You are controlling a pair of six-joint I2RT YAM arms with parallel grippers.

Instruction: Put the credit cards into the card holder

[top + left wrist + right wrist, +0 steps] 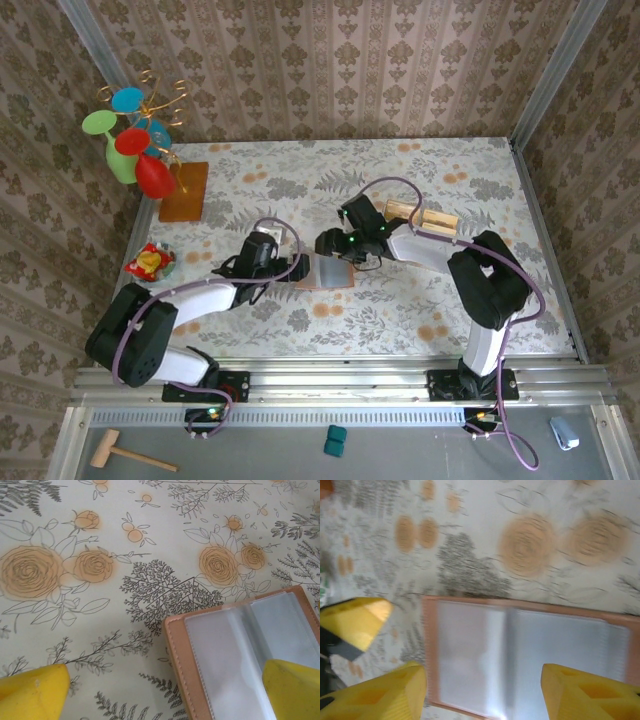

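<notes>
Top external: arms meet over card holder [326, 273]; left end effector [162, 687], right end effector [485, 694] both open, empty.

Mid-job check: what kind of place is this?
Likely a staged robot test cell, not a real room: wallpapered panel walls box in a floral-clothed table, and the left arm and right arm are bolted to a metal rail at its near edge.

Counted on the bench [450, 170]: one card holder [325, 272], lying open; one wooden board [184, 192]; one wire stand [140, 120]; one red-and-yellow toy [148, 262]. Off the bench were one wooden mallet [130, 457] and one teal block [335, 440]. Arms numbered two: left arm [200, 295], right arm [490, 275]. There were no cards to count.
</notes>
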